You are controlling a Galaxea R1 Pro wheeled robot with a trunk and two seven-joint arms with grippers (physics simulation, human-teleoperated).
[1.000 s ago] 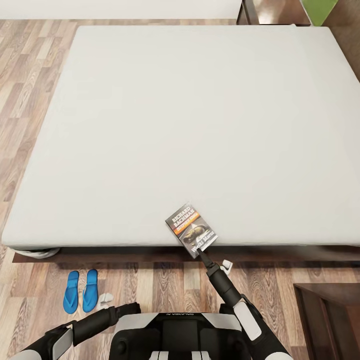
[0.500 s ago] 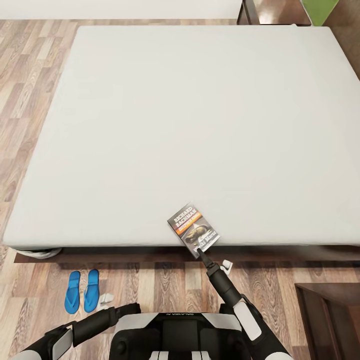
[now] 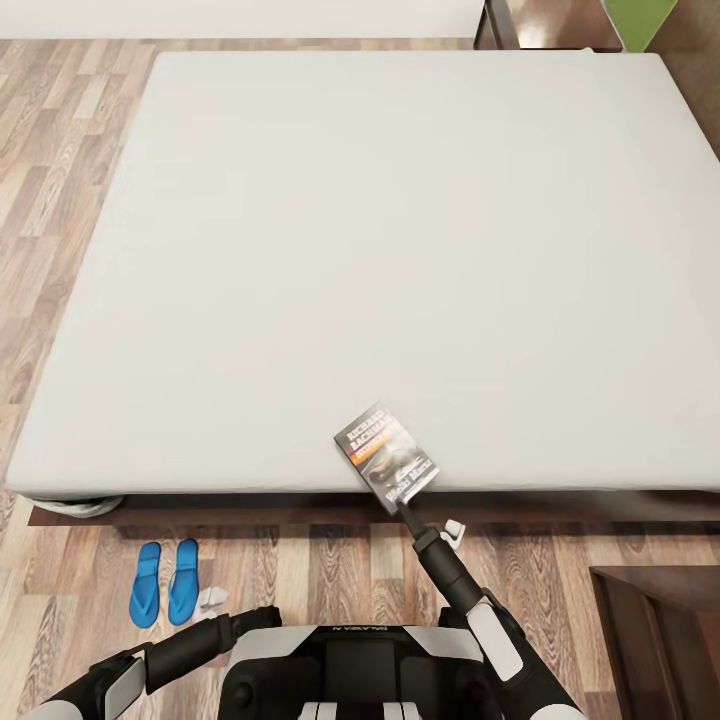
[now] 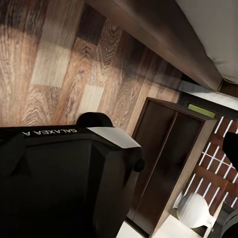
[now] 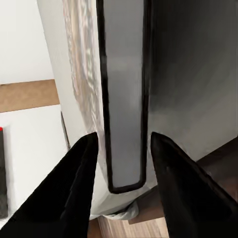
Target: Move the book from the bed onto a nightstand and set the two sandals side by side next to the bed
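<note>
The book (image 3: 385, 455) lies at the near edge of the bed (image 3: 380, 250), its dark cover with the orange band facing up and slightly tilted. My right gripper (image 3: 404, 509) reaches over the frame and is shut on the book's near corner. In the right wrist view the book (image 5: 124, 99) is seen edge-on between the two black fingers (image 5: 74, 183). The two blue sandals (image 3: 165, 583) lie side by side on the wood floor by the bed's near left corner. My left gripper (image 3: 258, 619) hangs folded in front of my trunk, open and holding nothing.
A dark nightstand (image 3: 660, 630) stands at the near right, also seen as the dark cabinet (image 4: 166, 163) beside my base. Another nightstand (image 3: 545, 20) is at the bed's far right corner. Small white objects (image 3: 210, 597) lie by the sandals and under the right arm.
The book has shifted a little away from the bed's edge and its near end has tipped up in the right gripper. The left arm and the sandals have stayed put.
</note>
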